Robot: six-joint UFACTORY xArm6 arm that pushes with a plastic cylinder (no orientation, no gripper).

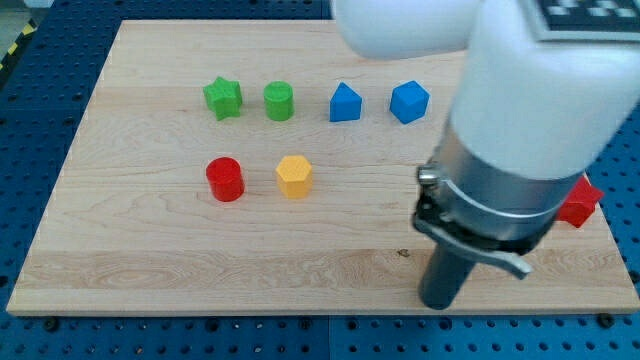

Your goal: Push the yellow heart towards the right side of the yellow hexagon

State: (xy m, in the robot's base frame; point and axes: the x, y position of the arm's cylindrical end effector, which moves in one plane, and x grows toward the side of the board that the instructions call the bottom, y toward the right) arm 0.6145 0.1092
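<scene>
The yellow hexagon lies left of the board's middle, just right of a red cylinder. The yellow heart does not show in this view; the arm's large white and grey body covers the board's right part. My tip rests on the wood near the view's bottom, right of centre. It is well to the right of and below the yellow hexagon and touches no visible block.
A row near the view's top holds a green star, a green cylinder, a blue house-shaped block and a blue hexagon. A red block sticks out from behind the arm at the board's right edge.
</scene>
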